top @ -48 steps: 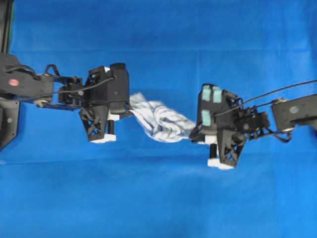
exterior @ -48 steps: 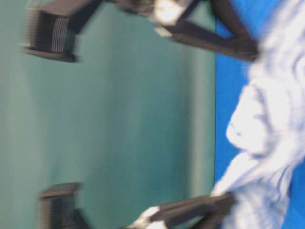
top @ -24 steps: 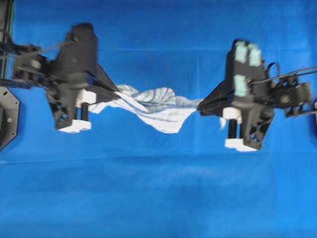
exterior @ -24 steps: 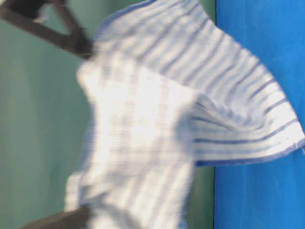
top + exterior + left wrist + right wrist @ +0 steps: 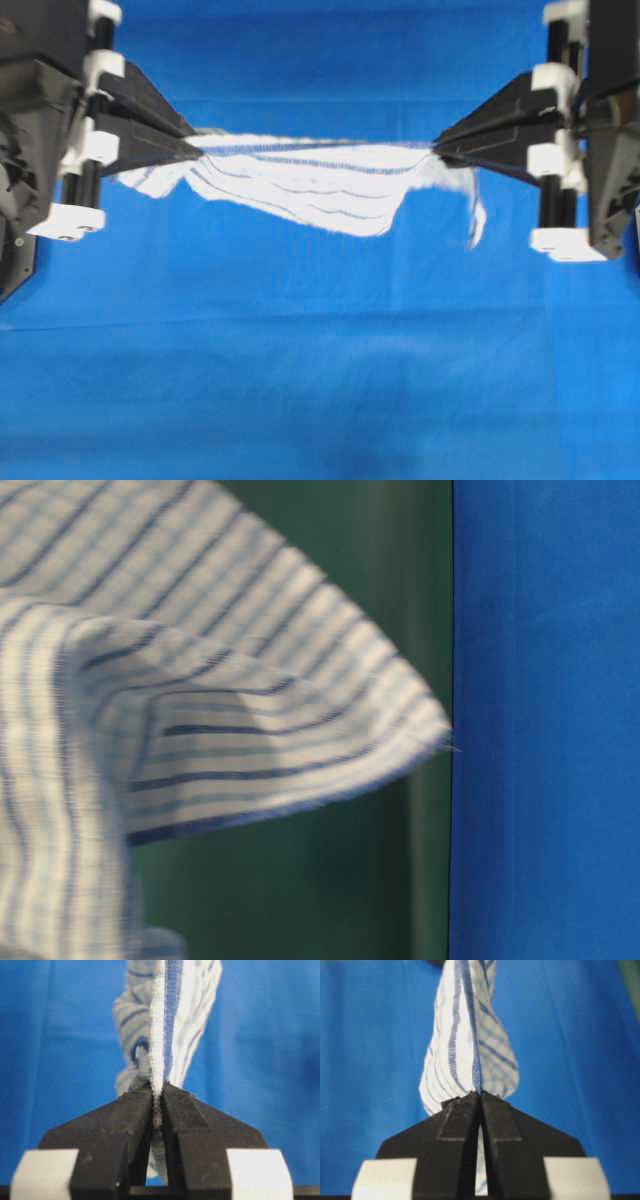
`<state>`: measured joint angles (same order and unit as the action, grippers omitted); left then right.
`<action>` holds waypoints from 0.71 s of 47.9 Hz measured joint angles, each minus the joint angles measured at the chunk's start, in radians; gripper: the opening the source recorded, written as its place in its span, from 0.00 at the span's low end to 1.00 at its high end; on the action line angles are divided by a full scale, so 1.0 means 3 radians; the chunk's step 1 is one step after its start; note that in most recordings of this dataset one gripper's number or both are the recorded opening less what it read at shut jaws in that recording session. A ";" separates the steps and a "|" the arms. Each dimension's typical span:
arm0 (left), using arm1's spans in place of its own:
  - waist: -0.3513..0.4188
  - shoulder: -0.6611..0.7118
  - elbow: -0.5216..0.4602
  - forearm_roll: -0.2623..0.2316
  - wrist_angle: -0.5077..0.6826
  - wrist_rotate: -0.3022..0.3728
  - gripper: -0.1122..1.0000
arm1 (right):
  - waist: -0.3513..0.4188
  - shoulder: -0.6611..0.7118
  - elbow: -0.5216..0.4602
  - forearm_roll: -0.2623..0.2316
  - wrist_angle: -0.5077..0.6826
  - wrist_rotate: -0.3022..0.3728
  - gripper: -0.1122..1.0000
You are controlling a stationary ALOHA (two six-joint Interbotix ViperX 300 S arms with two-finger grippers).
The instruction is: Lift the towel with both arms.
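I have the towel (image 5: pixel 320 185) pinched at both ends: my left gripper (image 5: pixel 195 148) is clamped tight on one edge and my right gripper (image 5: pixel 437 148) is clamped just as tight on the opposite edge, the pointed jaws pressed together with only cloth between them, as both wrist views show. In the overhead view the towel hangs stretched between the two tips, clear of the blue table cloth (image 5: pixel 320 380), its long axis running from nine o'clock to three o'clock. The upper hem looks nearly taut, while the belly of the cloth sags toward six o'clock and a loose corner dangles just below my right tip. From my left gripper the towel lies at three o'clock; from my right gripper it lies at nine o'clock, and neither arm is nearer, since each holds its own end. The table-level view shows only striped folds hanging close to the lens. I judge the lift nearly done; any further rise should keep both tips level so the hem stays even.
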<state>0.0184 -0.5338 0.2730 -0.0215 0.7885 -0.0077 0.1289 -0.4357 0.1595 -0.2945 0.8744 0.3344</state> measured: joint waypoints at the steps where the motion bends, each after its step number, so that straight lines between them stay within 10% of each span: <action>1: 0.0000 -0.0010 -0.0026 0.0000 0.0015 0.0000 0.13 | 0.0000 0.0000 -0.0026 -0.0005 0.0020 -0.0010 0.11; 34: 0.0031 -0.0133 -0.0133 0.0020 -0.0112 0.0031 0.16 | 0.0000 0.0005 -0.0179 -0.0005 0.0107 -0.0184 0.11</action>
<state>0.0276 -0.5737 0.2332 -0.0153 0.7547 0.0015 0.1289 -0.4341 0.1058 -0.2961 0.9066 0.2792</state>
